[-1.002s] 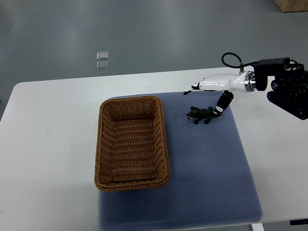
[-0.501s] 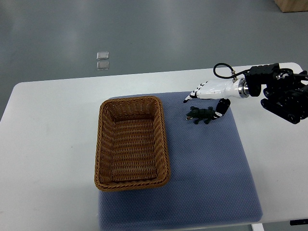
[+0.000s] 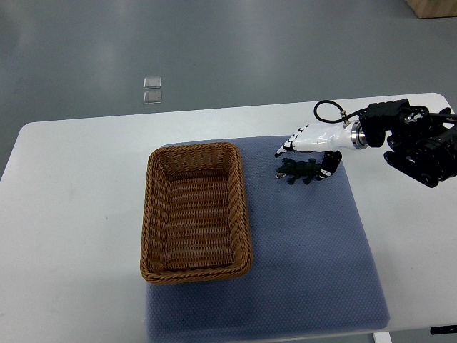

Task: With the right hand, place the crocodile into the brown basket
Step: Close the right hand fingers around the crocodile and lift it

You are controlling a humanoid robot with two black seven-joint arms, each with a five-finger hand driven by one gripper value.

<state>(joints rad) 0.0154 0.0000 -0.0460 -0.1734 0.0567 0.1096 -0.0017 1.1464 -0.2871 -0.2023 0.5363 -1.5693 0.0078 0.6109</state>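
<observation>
Blue mat (image 3: 307, 243) bears crocodile (image 3: 298, 170), right hand (image 3: 308, 139) over it (fingers (image 3: 285, 147) outstretched).

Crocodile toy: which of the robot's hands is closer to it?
Right. The right hand is just over the crocodile, fingers open, thumb near one end of it. The left hand is out of view.

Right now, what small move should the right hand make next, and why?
Probably curl the fingers shut around the crocodile: the right hand is open right at it, thumb by its right end, and the toy lies on the blue mat, outside the brown basket.
</observation>
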